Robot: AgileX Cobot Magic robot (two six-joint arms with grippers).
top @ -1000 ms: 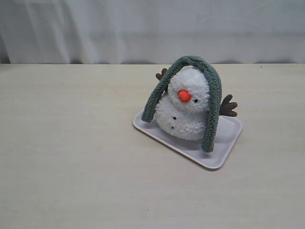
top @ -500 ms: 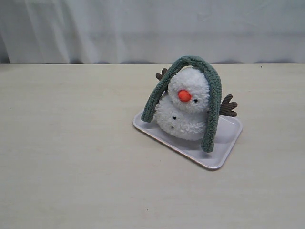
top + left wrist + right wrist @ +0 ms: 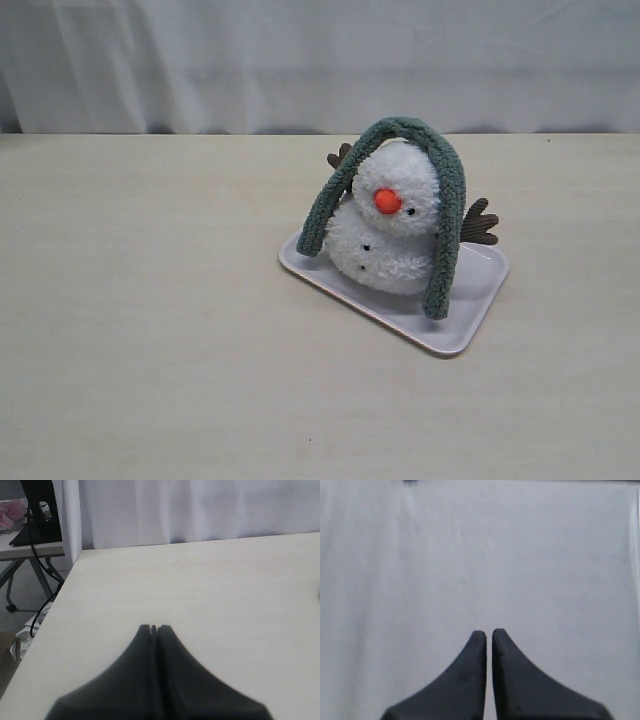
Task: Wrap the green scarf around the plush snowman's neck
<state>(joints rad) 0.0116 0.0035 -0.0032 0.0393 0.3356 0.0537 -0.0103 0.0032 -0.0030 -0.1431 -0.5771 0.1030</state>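
The left fingers [image 3: 146,647] are pressed together and empty above bare table [image 3: 210,585], with none of the task's things in the left wrist view. The right fingers [image 3: 476,660] are likewise together and empty, and face only a plain pale surface. Neither arm shows in the exterior view, so which stands nearer cannot be told. The snowman [image 3: 382,258] sits on a tray [image 3: 472,318] right of the table's middle, which probably favours the right arm. The green scarf [image 3: 451,215] arches over the crown of the head, not round the neck [image 3: 372,224]. Its long axis runs from one side of the toy to the other. One end rests at the tray's left edge, the other hangs to the tray at the front right. The wrap is judged not yet begun; both ends lie open to a grasp from above.
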